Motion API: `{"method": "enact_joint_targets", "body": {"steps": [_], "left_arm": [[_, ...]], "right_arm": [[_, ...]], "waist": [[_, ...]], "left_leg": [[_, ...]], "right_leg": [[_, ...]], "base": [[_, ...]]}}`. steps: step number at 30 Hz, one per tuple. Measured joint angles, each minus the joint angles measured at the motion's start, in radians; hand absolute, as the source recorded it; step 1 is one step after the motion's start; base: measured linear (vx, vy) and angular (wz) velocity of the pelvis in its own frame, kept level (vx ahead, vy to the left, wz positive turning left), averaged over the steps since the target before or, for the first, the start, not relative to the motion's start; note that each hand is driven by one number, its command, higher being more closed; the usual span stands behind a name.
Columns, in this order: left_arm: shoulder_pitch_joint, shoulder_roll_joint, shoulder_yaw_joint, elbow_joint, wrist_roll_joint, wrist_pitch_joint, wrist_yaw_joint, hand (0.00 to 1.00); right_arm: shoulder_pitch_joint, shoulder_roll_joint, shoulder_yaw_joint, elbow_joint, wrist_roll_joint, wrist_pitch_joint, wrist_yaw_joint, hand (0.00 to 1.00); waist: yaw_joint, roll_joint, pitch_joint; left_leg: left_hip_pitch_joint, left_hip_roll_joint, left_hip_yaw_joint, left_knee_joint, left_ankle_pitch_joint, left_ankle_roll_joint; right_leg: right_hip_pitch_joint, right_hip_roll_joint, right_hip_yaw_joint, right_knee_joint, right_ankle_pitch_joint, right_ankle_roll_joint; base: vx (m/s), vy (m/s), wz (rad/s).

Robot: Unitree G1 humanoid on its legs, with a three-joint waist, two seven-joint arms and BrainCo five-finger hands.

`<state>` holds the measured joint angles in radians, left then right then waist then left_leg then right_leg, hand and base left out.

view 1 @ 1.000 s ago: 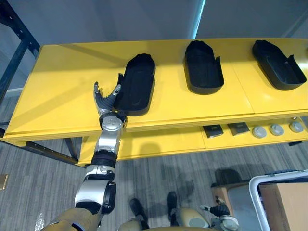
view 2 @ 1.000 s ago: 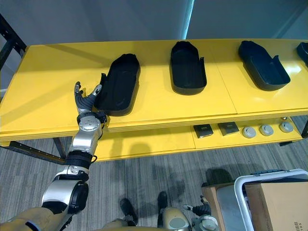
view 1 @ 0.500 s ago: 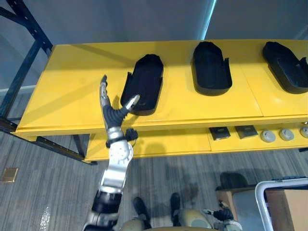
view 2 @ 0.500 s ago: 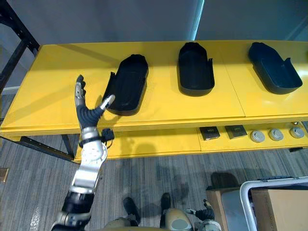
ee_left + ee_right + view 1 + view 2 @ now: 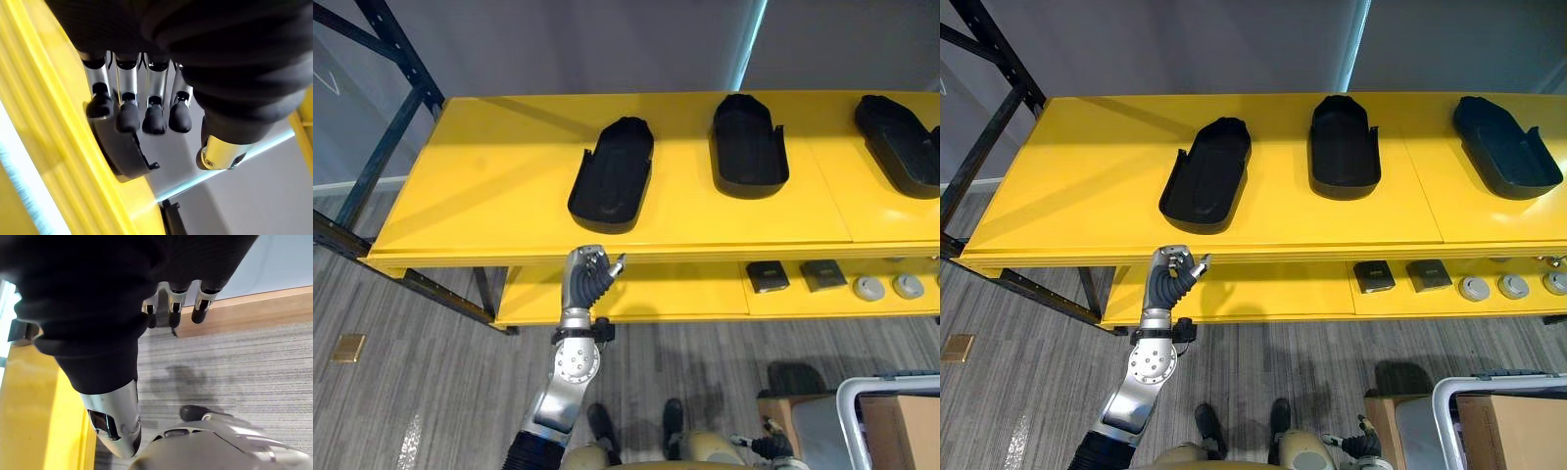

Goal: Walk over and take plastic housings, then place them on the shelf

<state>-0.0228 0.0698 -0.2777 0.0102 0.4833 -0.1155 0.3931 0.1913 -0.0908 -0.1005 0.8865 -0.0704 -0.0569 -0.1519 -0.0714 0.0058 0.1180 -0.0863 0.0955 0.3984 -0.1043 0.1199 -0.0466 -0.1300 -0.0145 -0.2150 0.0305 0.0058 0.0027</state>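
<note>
Three black plastic housings lie open side up on the yellow shelf top (image 5: 489, 186): one left of centre (image 5: 613, 174), one in the middle (image 5: 748, 145), one at the right edge (image 5: 901, 145). My left hand (image 5: 590, 282) is raised in front of the shelf's front edge, short of the left housing and clear of it. Its fingers (image 5: 128, 117) are curled into the palm and hold nothing. In the left wrist view that housing (image 5: 122, 156) shows past the fingertips. My right hand (image 5: 171, 313) hangs low at my side with relaxed, straight fingers over the floor.
The lower yellow shelf carries two small dark square parts (image 5: 769, 276) and round grey parts (image 5: 869, 287). A dark rack frame (image 5: 382, 147) stands at the left. A white-framed cart with a cardboard box (image 5: 901, 421) sits at the lower right.
My left hand has come back off the shelf top from beside the left housing, moved out past the front edge and curled its fingers shut. The camera has shifted; the housings stay put.
</note>
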Motion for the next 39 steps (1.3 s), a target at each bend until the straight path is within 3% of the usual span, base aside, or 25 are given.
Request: {"method": "enact_joint_targets", "body": {"steps": [8, 24, 39], "left_arm": [[-0.089, 0.038, -0.003, 0.084, 0.041, 0.038, 0.002, 1.0], [-0.284, 0.054, -0.045, 0.192, 0.156, 0.079, 0.001, 1.0], [-0.433, 0.071, -0.045, 0.278, 0.16, 0.135, -0.003, 1.0]], "right_arm": [[-0.027, 0.015, 0.0, 0.019, -0.002, 0.002, 0.0, 0.0], [-0.048, 0.016, 0.0, 0.028, -0.018, 0.002, 0.001, 0.0], [-0.044, 0.024, -0.003, -0.016, -0.018, -0.002, 0.002, 0.0]], "waist": [[-0.018, -0.023, -0.014], [-0.029, -0.023, -0.014], [-0.055, -0.023, -0.014]], "left_leg": [[0.0, -0.01, 0.017, 0.0, -0.002, 0.011], [-0.011, -0.01, 0.046, 0.0, -0.005, 0.007], [-0.044, -0.007, 0.073, 0.0, -0.004, 0.014]], "right_leg": [[0.002, -0.007, 0.014, -0.016, 0.012, 0.0], [-0.025, -0.006, 0.041, -0.02, 0.021, 0.0], [-0.073, -0.002, 0.076, -0.015, 0.042, -0.011]], "base": [[0.07, 0.025, -0.04], [0.0, 0.008, -0.06], [0.04, 0.005, -0.06]]}}
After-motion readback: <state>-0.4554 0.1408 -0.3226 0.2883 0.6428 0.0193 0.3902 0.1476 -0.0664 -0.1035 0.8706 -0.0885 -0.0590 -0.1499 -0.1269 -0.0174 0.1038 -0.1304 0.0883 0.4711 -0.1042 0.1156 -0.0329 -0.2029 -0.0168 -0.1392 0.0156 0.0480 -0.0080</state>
